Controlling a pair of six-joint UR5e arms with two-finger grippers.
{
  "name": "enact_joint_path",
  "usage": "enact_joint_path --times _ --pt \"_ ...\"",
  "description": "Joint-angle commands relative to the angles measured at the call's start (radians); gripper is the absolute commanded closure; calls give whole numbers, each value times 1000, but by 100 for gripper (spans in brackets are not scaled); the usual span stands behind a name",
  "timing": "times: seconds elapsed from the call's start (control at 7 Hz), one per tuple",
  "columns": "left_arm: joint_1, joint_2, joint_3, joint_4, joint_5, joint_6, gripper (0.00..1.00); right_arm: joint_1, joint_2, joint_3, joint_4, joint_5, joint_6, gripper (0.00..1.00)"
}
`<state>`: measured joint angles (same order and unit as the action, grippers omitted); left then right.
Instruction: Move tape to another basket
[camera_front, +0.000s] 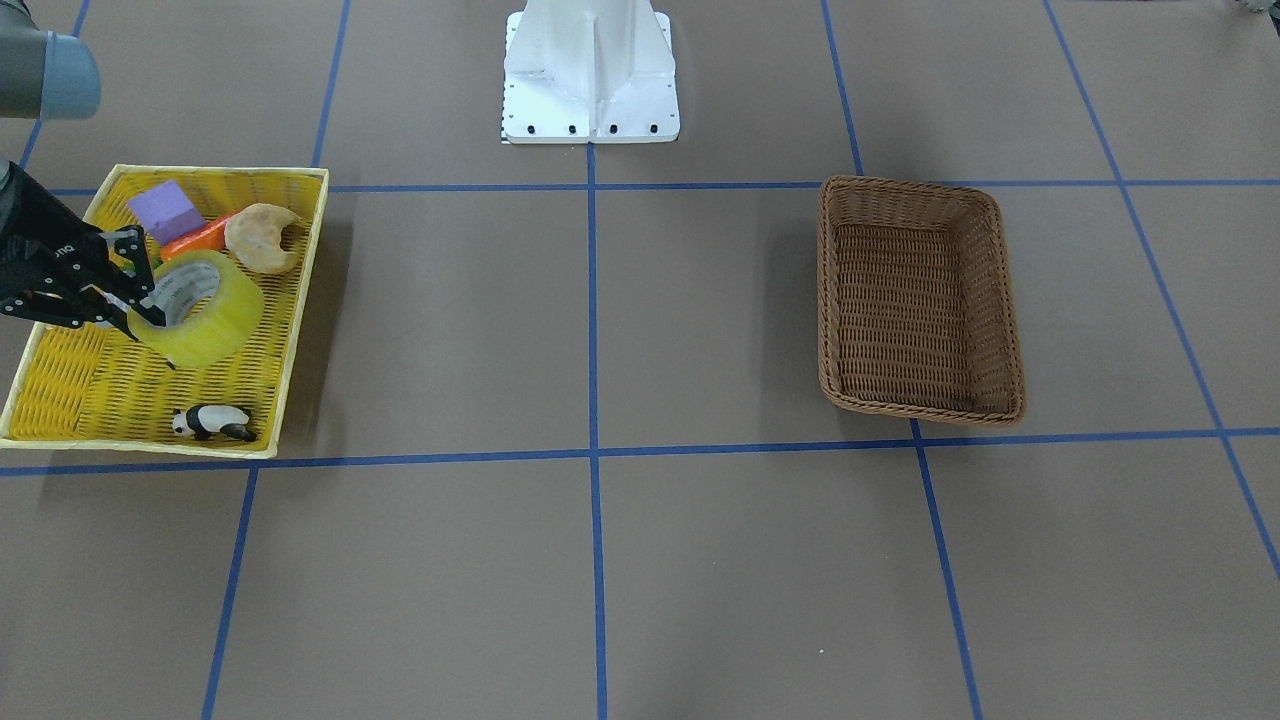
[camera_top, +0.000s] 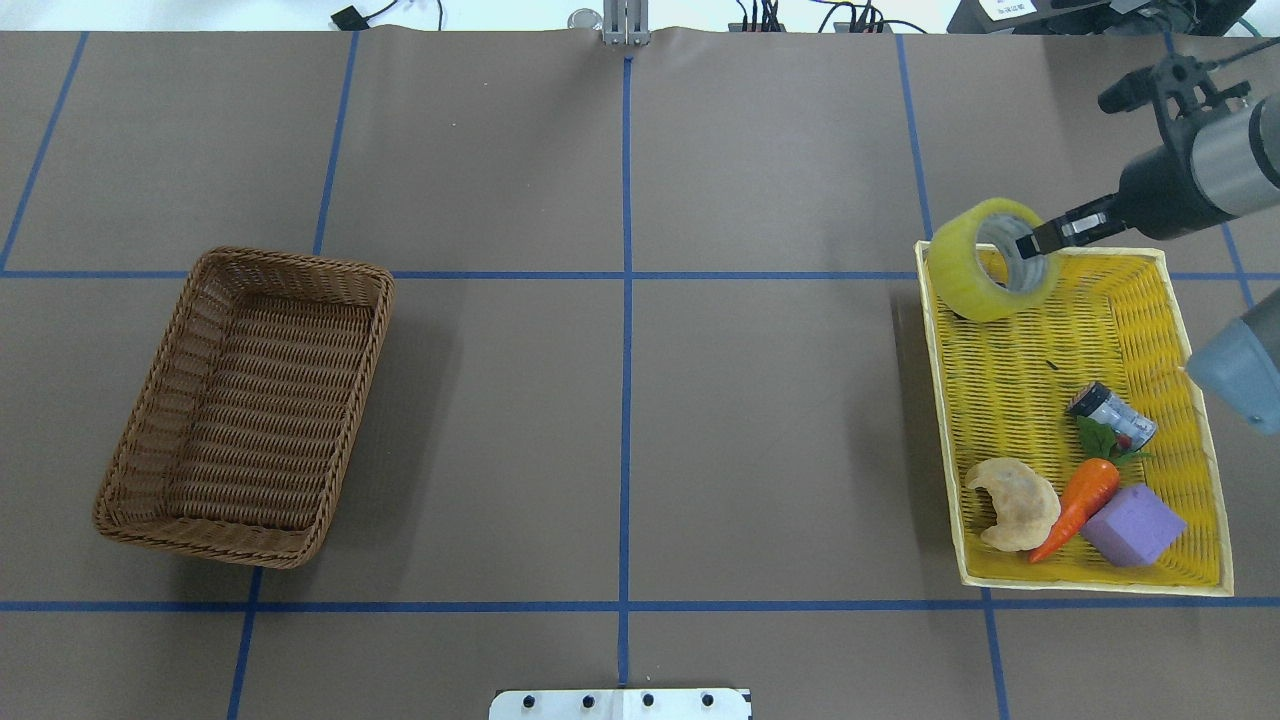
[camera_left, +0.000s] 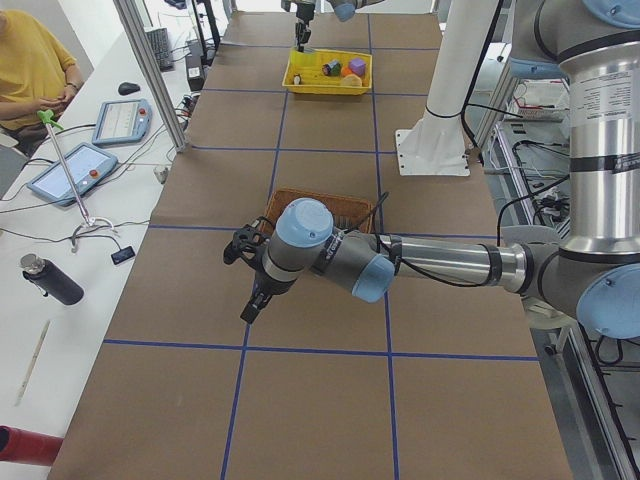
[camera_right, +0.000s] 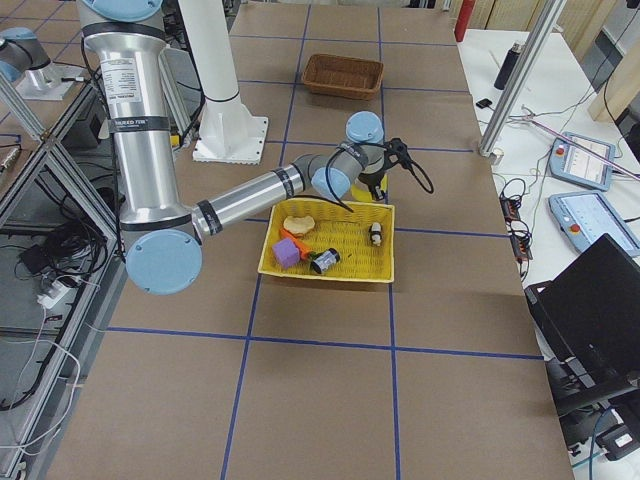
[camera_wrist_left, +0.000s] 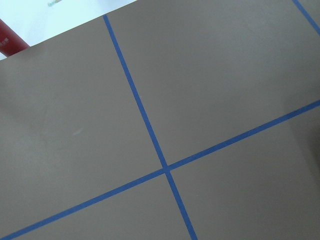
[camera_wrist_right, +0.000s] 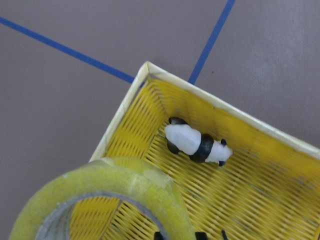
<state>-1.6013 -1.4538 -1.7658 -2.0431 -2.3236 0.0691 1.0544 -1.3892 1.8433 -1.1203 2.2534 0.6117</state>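
Tape (camera_top: 990, 272) is clamped by right gripper (camera_top: 1035, 243), one finger inside the core. It looks lifted over the yellow tray (camera_top: 1100, 585) near the table's right end. Pick judged done. Carry to the basket (camera_top: 350, 280) near the left end and release are left. Left gripper (camera_left: 250, 305) state can't be told.

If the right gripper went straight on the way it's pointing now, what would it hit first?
Most likely the woven floor of the yellow tray, short of the toy panda. The right gripper, shut on the tape, points down into it. Depth is hard to judge.
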Motion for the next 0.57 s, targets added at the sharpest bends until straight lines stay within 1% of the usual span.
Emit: enact_joint_path --times 0.0,0.14,0.29,0.43 --pt "48 -52 9 -68 1 -20 1 -60 161 -67 1 -79 144 100" --pt "63 -116 25 -69 0 -40 1 -110 217 -91 1 -171 202 100" --pt "101 -188 37 -83 1 -174 1 -137 260 -108 1 -223 232 100" --pt "169 -256 63 -154 7 -333 1 -166 301 -136 1 -256 267 100"
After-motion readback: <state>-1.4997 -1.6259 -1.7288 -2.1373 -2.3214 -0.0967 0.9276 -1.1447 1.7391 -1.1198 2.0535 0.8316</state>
